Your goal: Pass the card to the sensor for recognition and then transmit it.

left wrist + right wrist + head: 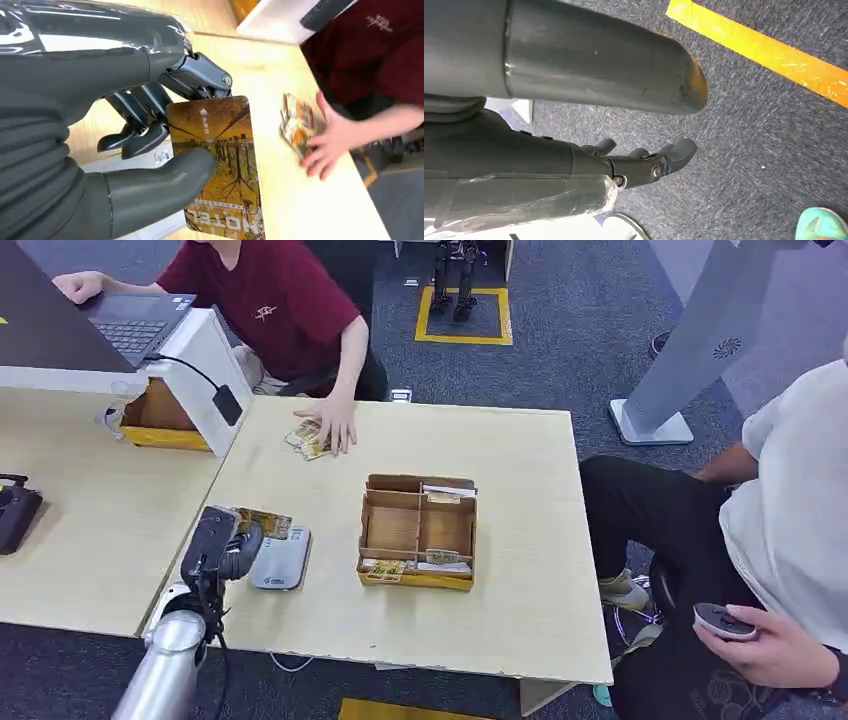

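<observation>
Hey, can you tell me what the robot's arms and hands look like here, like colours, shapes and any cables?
The left arm is a smooth silver tube with a thin black cable running along it to a black wrist block. The left hand has a glossy dark grey cover, a thick matte grey thumb and darker, slimmer fingers with small metal pivot screws. The right hand looks the same, with clear plastic wrap near its wrist.

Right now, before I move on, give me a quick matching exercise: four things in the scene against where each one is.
Things:
1. hotel card
2. grey sensor pad
3. loose card stack
4. cardboard tray

Places:
A. under a person's hand at the table's far edge
B. mid-table, holding cards in its compartments
C. pinched in the left robot hand
D. flat on the table beside the left robot hand

Pairs: 1-C, 2-D, 3-A, 4-B
</observation>
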Tool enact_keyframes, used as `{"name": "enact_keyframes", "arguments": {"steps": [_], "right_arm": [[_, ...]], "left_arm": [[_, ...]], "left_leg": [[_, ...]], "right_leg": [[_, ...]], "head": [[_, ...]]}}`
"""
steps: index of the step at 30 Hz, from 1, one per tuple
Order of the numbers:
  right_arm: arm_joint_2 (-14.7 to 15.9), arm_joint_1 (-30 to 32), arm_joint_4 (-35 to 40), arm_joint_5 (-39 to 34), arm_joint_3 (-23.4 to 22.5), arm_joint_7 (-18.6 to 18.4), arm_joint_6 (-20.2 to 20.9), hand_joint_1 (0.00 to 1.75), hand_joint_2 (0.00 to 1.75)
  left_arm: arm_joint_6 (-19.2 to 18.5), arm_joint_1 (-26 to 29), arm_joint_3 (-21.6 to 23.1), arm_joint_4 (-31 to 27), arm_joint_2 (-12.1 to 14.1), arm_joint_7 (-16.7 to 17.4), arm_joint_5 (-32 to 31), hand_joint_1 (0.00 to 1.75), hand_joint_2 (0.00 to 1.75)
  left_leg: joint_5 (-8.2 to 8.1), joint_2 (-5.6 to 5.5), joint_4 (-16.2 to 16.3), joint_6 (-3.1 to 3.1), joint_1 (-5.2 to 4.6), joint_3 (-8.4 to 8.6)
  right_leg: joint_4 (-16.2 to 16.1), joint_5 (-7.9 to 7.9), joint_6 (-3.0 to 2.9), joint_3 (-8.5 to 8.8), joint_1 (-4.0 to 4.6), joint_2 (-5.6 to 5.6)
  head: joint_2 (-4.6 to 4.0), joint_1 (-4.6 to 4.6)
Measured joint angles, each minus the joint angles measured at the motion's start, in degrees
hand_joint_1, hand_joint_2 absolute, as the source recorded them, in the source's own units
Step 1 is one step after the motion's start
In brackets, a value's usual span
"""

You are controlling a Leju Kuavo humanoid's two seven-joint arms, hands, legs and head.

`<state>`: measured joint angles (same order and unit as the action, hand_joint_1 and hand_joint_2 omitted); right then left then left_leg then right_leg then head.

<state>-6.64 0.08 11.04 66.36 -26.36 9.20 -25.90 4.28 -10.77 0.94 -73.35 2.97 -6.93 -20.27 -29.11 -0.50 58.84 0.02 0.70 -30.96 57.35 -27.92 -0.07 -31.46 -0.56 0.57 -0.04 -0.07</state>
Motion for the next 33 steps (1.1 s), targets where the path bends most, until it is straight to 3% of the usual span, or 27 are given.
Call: {"name": "enact_keyframes", "arguments": {"steps": [2, 16, 33], "right_arm": [[0.0, 0.02, 0.0, 0.07, -0.11, 0.13, 0.02, 0.0, 0.0], [0.0, 0.06, -0.02, 0.68, -0.85, -0.2, 0.11, 0.0, 0.0], [0.0, 0.04, -0.02, 1.88, -0.9, 0.33, 0.46, 0.0, 0.0]], "left_arm": [[-1.79, 0.15, 0.29, 0.02, 0.66, 0.02, 1.52, 1.75, 1.75], [2.39, 0.11, 1.77, 0.46, 2.19, 1.38, -2.57, 1.75, 1.75], [2.39, 0.38, 2.21, 5.11, 4.24, 3.17, -5.54, 1.75, 1.75]], "left_leg": [[0.0, 0.0, 0.0, -0.01, 0.0, -0.01], [0.02, 0.0, 0.0, -0.03, -0.01, -0.02], [0.02, -0.01, 0.0, -0.03, 0.0, -0.06]], "right_leg": [[0.01, 0.0, 0.0, 0.0, 0.0, 0.0], [0.0, 0.0, 0.0, -0.01, 0.0, -0.01], [0.01, 0.0, 0.0, -0.01, 0.0, -0.02]], "head": [[0.0, 0.02], [0.0, 0.0], [0.0, 0.0]]}}
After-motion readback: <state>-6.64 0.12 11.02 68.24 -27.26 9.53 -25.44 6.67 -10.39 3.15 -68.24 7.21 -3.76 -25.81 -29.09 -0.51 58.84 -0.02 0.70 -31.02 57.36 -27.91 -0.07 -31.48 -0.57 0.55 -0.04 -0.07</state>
